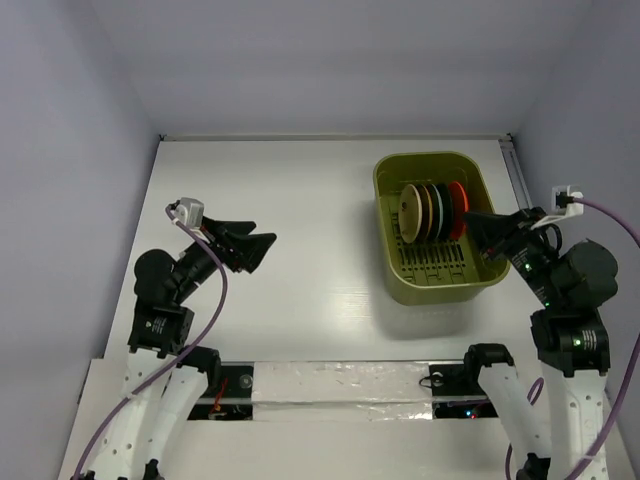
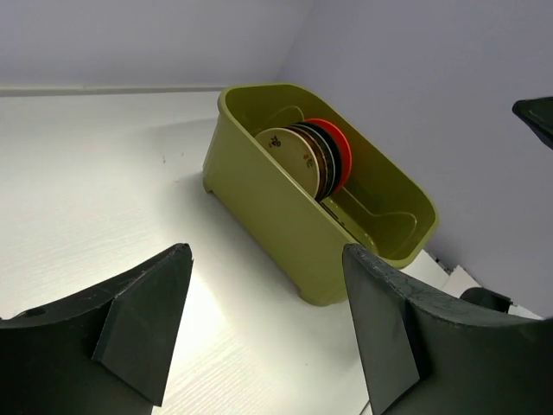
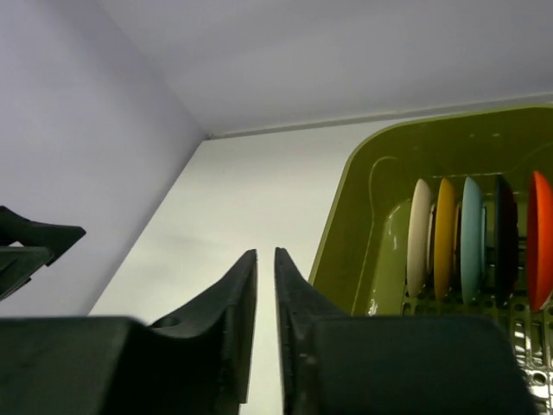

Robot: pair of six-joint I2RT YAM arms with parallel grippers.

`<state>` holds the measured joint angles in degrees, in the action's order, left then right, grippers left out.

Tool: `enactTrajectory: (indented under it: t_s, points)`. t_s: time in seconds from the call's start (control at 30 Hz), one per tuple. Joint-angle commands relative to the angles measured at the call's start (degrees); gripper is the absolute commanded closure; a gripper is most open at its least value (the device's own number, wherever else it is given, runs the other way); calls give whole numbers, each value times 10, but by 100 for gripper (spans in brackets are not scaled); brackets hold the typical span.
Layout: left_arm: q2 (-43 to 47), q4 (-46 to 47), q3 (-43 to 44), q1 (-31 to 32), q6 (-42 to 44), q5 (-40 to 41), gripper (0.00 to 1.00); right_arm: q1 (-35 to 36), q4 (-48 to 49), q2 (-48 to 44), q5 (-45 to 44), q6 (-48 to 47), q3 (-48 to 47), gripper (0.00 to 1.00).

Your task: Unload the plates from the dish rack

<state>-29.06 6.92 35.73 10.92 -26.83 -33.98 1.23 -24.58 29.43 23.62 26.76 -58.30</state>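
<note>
The olive-green dish rack (image 1: 440,291) sits on the white table at the right. Several plates (image 1: 431,211) stand on edge in it, side by side: cream, yellow-orange (image 3: 421,238), light blue (image 3: 471,233), black (image 3: 504,238), orange-red (image 3: 540,238). My right gripper (image 1: 470,224) is shut and empty, over the rack's right wall beside the orange-red plate. In its wrist view its fingers (image 3: 265,252) point past the rack's (image 3: 363,216) near corner. My left gripper (image 1: 266,252) is open and empty, well left of the rack (image 2: 268,207), its fingers (image 2: 266,249) spread wide above bare table.
Pale walls close the table at the back and both sides. A taped strip (image 1: 340,385) runs along the near edge between the arm bases. The rack stands close to the right wall.
</note>
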Motion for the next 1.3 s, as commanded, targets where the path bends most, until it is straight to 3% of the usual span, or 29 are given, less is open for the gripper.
enactTrajectory:
  t_s: [0.0, 0.17, 0.27, 0.3, 0.33, 0.4, 0.43, 0.47, 0.7, 0.83, 0.97, 1.13, 1.27]
  points:
    - [-9, 10, 12, 3, 15, -7, 33, 7, 66, 13, 34, 23, 0, 83]
    - [-16, -6, 17, 3, 18, 6, 36, 103, 52, 62, -49, 6, -20, 93]
    - [-18, 0, 12, 3, 6, 8, 43, 223, 27, 118, -217, -13, -46, 94]
    - [-21, -6, 11, 3, 7, 8, 49, 269, 23, 132, -249, -19, -51, 94]
    - [-22, -13, 15, 3, 12, 10, 64, 285, 21, 158, -282, -22, -60, 94]
    - [-32, -30, 20, 3, 25, 25, 80, 302, 6, 188, -347, -33, -71, 95]
    - [-36, -45, 24, 3, 28, 32, 95, 308, -1, 204, -363, -37, -77, 95]
    - [-42, -53, 27, 3, 31, 38, 100, 316, -8, 237, -380, -43, -91, 95]
    - [-83, -68, 40, 3, 39, 76, 100, 324, -39, 355, -515, -84, -138, 93]
    - [-86, -90, 44, 3, 45, 96, 95, 324, -54, 414, -567, -98, -163, 67]
    - [-84, -90, 44, -2, 45, 97, 89, 324, -61, 458, -611, -107, -172, 54]
    - [-85, -83, 41, -13, 42, 81, 66, 324, -68, 518, -644, -123, -193, 54]
    - [-82, -82, 39, -13, 42, 76, 63, 324, -67, 561, -646, -132, -218, 60]
